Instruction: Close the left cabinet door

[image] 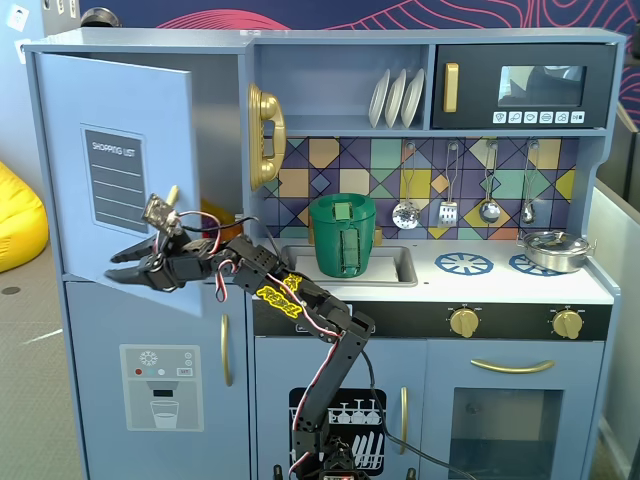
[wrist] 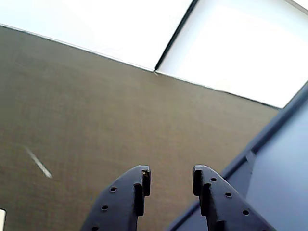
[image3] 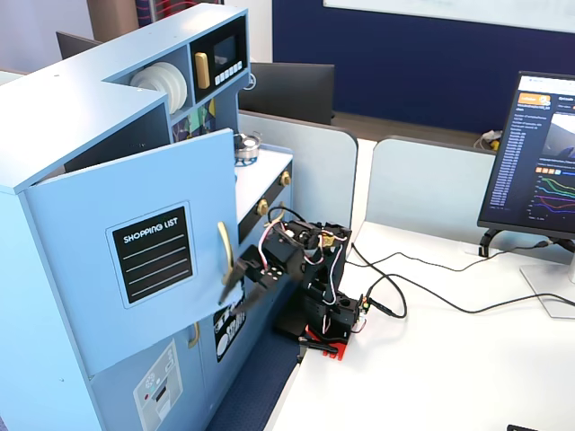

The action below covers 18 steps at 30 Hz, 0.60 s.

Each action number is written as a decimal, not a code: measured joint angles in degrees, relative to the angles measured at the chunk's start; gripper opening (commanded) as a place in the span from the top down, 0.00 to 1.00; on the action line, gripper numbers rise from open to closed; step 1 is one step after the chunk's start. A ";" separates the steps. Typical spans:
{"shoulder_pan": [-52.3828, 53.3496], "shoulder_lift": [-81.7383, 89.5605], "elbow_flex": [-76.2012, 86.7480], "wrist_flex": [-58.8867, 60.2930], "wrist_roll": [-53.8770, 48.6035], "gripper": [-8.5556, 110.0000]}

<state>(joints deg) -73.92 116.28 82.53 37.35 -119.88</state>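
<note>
The left cabinet door [image: 150, 120] is a light-blue panel with a black "SHOPPING LIST" board [image: 115, 180]. It stands partly swung open, hinged at its left edge in this fixed view. Its curved gold handle [image3: 226, 251] shows in the other fixed view, as does the door [image3: 99, 296]. My gripper [image: 112, 266] is open and empty, in front of the door's lower part, below the board, pointing left. In the side fixed view the gripper [image3: 235, 296] sits just below the handle. In the wrist view the gripper [wrist: 171, 175] holds nothing, with brown carpet behind it.
A blue panel edge [wrist: 279, 163] runs beside the right finger in the wrist view; I cannot tell which panel it is. The lower dispenser door [image: 160, 390] is shut. A green basket [image: 343, 235] stands in the sink. Cables [image3: 422, 296] and a monitor [image3: 539, 157] are on the white table.
</note>
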 measured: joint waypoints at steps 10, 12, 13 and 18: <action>11.51 2.02 0.09 0.00 2.99 0.93; 13.71 2.11 0.09 0.00 3.60 0.93; 14.85 2.11 0.09 0.00 3.96 0.93; 20.30 2.11 0.09 -0.09 5.19 0.93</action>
<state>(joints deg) -53.61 118.39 82.62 37.27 -114.70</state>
